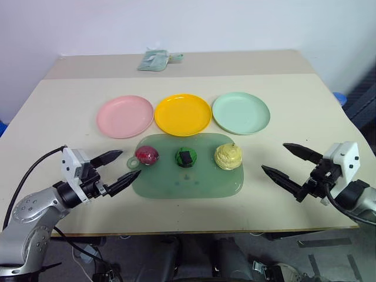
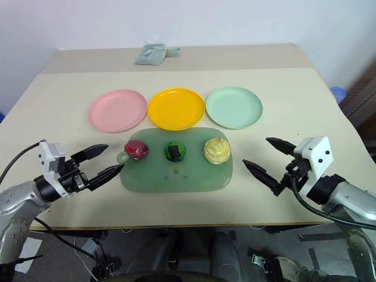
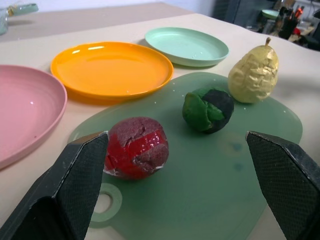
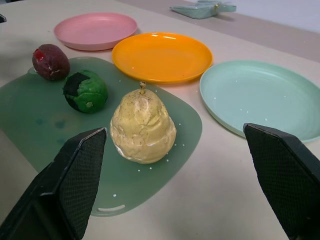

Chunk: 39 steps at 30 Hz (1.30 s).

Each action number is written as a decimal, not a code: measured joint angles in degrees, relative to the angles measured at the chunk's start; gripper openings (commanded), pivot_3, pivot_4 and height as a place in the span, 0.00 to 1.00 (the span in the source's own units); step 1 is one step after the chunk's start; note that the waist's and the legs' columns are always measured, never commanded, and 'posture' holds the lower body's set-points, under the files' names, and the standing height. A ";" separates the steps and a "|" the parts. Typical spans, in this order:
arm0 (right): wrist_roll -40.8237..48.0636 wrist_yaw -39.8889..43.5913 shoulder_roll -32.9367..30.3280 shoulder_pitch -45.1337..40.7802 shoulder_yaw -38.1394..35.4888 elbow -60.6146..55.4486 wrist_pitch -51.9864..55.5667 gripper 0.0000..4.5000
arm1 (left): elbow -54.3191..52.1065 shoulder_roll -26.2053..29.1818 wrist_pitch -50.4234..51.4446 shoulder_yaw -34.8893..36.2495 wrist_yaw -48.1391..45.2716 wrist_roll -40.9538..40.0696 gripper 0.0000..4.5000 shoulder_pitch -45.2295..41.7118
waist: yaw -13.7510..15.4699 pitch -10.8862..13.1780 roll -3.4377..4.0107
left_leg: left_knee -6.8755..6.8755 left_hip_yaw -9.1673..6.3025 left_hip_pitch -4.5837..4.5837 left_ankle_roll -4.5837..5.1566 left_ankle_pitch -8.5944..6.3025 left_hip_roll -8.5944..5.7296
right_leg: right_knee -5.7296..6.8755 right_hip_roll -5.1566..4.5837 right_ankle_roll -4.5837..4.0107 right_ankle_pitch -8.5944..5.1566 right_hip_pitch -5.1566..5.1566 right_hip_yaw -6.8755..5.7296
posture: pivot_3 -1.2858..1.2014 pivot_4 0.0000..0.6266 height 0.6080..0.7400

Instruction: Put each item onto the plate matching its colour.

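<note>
Left gripper (image 1: 120, 167) jaws apart beside mat (image 1: 188, 183) edge.

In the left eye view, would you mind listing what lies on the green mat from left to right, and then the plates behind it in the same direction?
On the mat: red ball → green ball → yellow pear. Plates behind: pink plate → yellow plate → mint plate.

- Pink plate (image 3: 20, 110) runs off the left wrist view's edge.
- Mint green plate (image 4: 265, 97) is clipped at the right wrist view's edge.
- Pale green cloth bundle (image 1: 154, 59) at the table's far side is too small to make out.
</note>
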 measured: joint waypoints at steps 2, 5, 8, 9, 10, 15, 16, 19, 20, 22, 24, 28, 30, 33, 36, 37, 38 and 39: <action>-0.02 0.07 0.00 -0.02 0.02 0.23 0.00 1.00 | -0.01 0.00 -0.08 -0.03 0.02 0.41 1.00 0.14 | 0.00 0.00 0.00 | 0.01 0.00 0.00 0.00 0.00 0.00 | 0.00 0.00 -0.01 0.00 0.00 0.00 | 0.52 0.24 1.00; -0.07 0.31 0.00 -0.02 0.07 0.54 0.00 1.00 | -0.01 -0.06 -0.11 -0.12 0.15 0.93 1.00 0.61 | 0.00 0.00 0.00 | 0.01 0.00 0.00 0.00 0.00 0.00 | 0.00 0.00 -0.01 0.00 0.01 0.00 | 0.52 0.24 1.00; -0.28 0.48 0.00 -0.32 0.12 0.56 -0.01 1.00 | -0.02 -0.07 -0.14 -0.19 1.09 1.67 1.00 0.60 | 0.00 0.00 0.00 | 0.04 0.00 0.00 0.00 0.00 0.00 | 0.01 0.00 -0.01 0.01 0.01 0.00 | 0.52 0.24 1.00; -0.44 0.51 0.00 -0.34 0.12 0.57 -0.02 1.00 | -0.01 -0.07 -0.29 -0.23 1.24 2.11 1.00 0.61 | 0.00 0.00 0.00 | 0.04 0.00 0.00 0.00 0.00 0.00 | 0.01 0.00 -0.01 0.01 0.01 0.00 | 0.52 0.24 1.00; -0.48 0.53 0.00 -0.34 0.15 0.57 -0.03 1.00 | -0.01 -0.09 -0.46 -0.25 1.29 2.25 1.00 0.61 | 0.00 0.00 0.00 | 0.05 0.00 0.00 0.00 0.00 0.00 | 0.01 0.00 -0.01 0.02 0.02 0.00 | 0.52 0.24 1.00; -0.63 0.57 0.21 -0.38 0.42 0.57 -0.13 1.00 | -0.01 -1.59 -1.73 -0.35 2.64 3.58 1.00 0.22 | 0.00 -0.01 0.01 | 0.08 0.00 0.00 0.00 0.00 0.00 | 0.03 0.00 0.06 0.06 0.02 0.00 | 0.52 0.24 1.00; -0.73 0.57 0.36 -0.41 0.50 0.58 -0.20 1.00 | -0.01 -1.98 -1.77 -0.40 3.27 3.88 1.00 -0.10 | 0.00 -0.01 0.00 | 0.10 0.00 0.00 0.00 0.00 0.00 | 0.04 0.01 0.10 0.08 0.02 0.00 | 0.52 0.24 1.00; -1.03 0.33 0.76 -1.59 2.20 0.62 -0.35 1.00 | -0.01 -3.13 -1.48 -0.53 6.29 4.76 1.00 -1.34 | 0.00 0.00 0.00 | 0.20 0.00 0.00 0.00 0.00 0.00 | 0.10 0.02 0.12 0.11 0.04 0.00 | 0.52 0.24 1.00; -1.00 -0.07 1.26 -2.56 2.74 0.64 -0.35 1.00 | -0.02 -3.57 -1.05 -0.67 7.47 5.05 1.00 -1.63 | -0.09 -0.01 0.01 | 0.23 0.01 0.01 0.00 0.00 0.00 | 0.10 0.02 0.11 0.13 0.05 0.00 | 0.52 0.24 1.00; -0.73 -1.47 2.68 -5.72 3.69 0.79 -0.30 1.00 | -0.07 -4.70 0.29 -2.08 9.95 5.58 1.00 -2.94 | -0.11 -0.01 0.01 | 0.33 0.02 0.01 0.00 0.00 0.00 | 0.12 0.03 0.13 0.22 0.06 0.00 | 0.52 0.24 1.00; 0.09 -2.48 3.10 -9.00 4.82 0.80 -0.26 1.00 | -0.53 -5.62 1.88 -3.61 12.05 5.80 1.00 -3.95 | -0.03 -0.01 0.00 | 0.38 0.02 0.01 0.00 0.00 0.00 | 0.12 0.04 0.15 0.25 0.09 0.00 | 0.52 0.24 1.00; 2.02 -1.09 3.02 -15.32 8.57 2.60 0.12 1.00 | -0.65 -7.72 4.09 -6.16 15.85 5.99 1.00 -7.11 | 0.12 -0.01 0.00 | 0.38 0.01 0.01 0.00 0.01 0.00 | 0.12 0.05 0.19 0.27 0.09 -0.01 | 0.52 0.24 1.00; 2.48 1.31 2.69 -18.28 11.03 4.32 0.26 1.00 | -0.67 -8.94 5.01 -7.11 17.63 6.17 1.00 -8.23 | 0.01 -0.01 -0.01 | 0.38 0.02 0.01 0.01 0.01 -0.01 | 0.12 0.04 0.21 0.29 0.09 -0.01 | 0.52 0.24 1.00; 2.72 3.47 2.70 -22.47 14.15 6.60 0.48 1.00 | -0.46 -10.40 6.31 -8.48 20.14 7.01 1.00 -9.66 | -0.10 -0.01 -0.01 | 0.38 0.02 0.00 0.00 0.02 -0.01 | 0.14 0.05 0.23 0.31 0.06 -0.01 | 0.52 0.24 1.00; 2.77 5.19 2.78 -27.01 17.48 8.38 0.82 1.00 | -0.32 -11.90 6.95 -9.85 22.37 8.36 1.00 -10.93 | -0.03 -0.01 -0.01 | 0.38 0.02 0.01 -0.02 0.03 0.00 | 0.18 0.05 0.23 0.31 0.05 -0.01 | 0.52 0.24 1.00; 2.66 5.82 2.75 -27.77 18.39 8.68 0.86 1.00 | -0.11 -11.99 7.05 -10.26 22.89 8.91 1.00 -11.15 | -0.03 -0.02 -0.01 | 0.38 0.02 0.01 -0.02 0.03 0.00 | 0.18 0.05 0.23 0.31 0.05 -0.01 | 0.52 0.24 1.00; 2.25 6.81 2.73 -28.85 19.95 9.15 0.90 1.00 | 0.52 -12.47 7.18 -10.83 23.74 9.73 1.00 -11.74 | 0.05 -0.02 -0.01 | 0.38 0.02 0.00 -0.02 0.04 -0.01 | 0.18 0.05 0.24 0.32 0.05 -0.01 | 0.52 0.24 1.00; 2.03 7.40 2.73 -29.37 20.92 9.32 0.90 1.00 | 0.86 -12.94 7.25 -11.25 24.11 10.21 1.00 -12.03 | 0.11 -0.02 -0.01 | 0.39 0.02 -0.01 -0.02 0.04 -0.01 | 0.18 0.05 0.24 0.32 0.05 -0.01 | 0.52 0.24 1.00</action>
